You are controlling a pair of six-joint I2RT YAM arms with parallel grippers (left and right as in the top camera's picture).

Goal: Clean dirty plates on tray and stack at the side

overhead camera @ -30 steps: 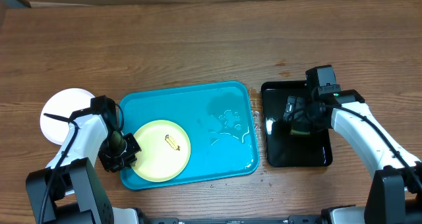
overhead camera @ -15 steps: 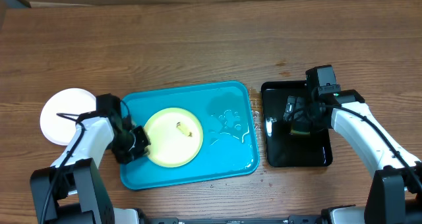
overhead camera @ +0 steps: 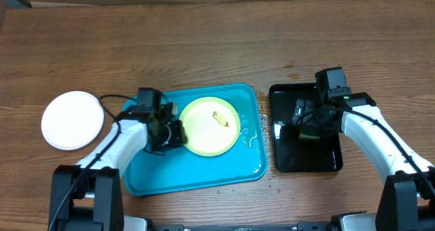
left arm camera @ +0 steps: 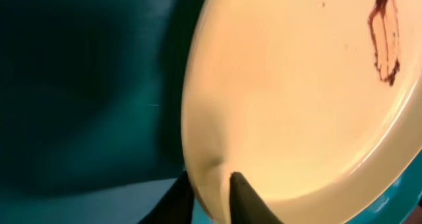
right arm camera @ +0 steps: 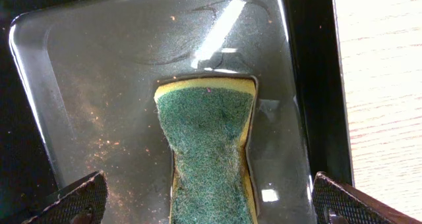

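My left gripper (overhead camera: pixel 174 132) is opening at the left rim of the pale yellow-green plate (overhead camera: pixel 211 126), over the middle of the turquoise tray (overhead camera: pixel 197 173). The plate has a brown smear near its centre (left arm camera: pixel 384 36); my fingers are opening around its rim in the left wrist view (left arm camera: pixel 211 191). A white plate (overhead camera: pixel 71 119) lies on the table left of the tray; whether another plate lies under it I cannot tell. My right gripper (overhead camera: pixel 307 126) is open over the black tray (overhead camera: pixel 282 156), its fingers either side of a green-and-yellow sponge (right arm camera: pixel 211 151).
The black tray (right arm camera: pixel 79 66) holds a film of water. Water puddles lie on the right part of the turquoise tray (overhead camera: pixel 234 129). Bare wooden table lies behind both trays.
My left gripper has carried the yellow-green plate from the tray's front left corner rightward and toward the back, to the tray's middle. The right arm has not moved.
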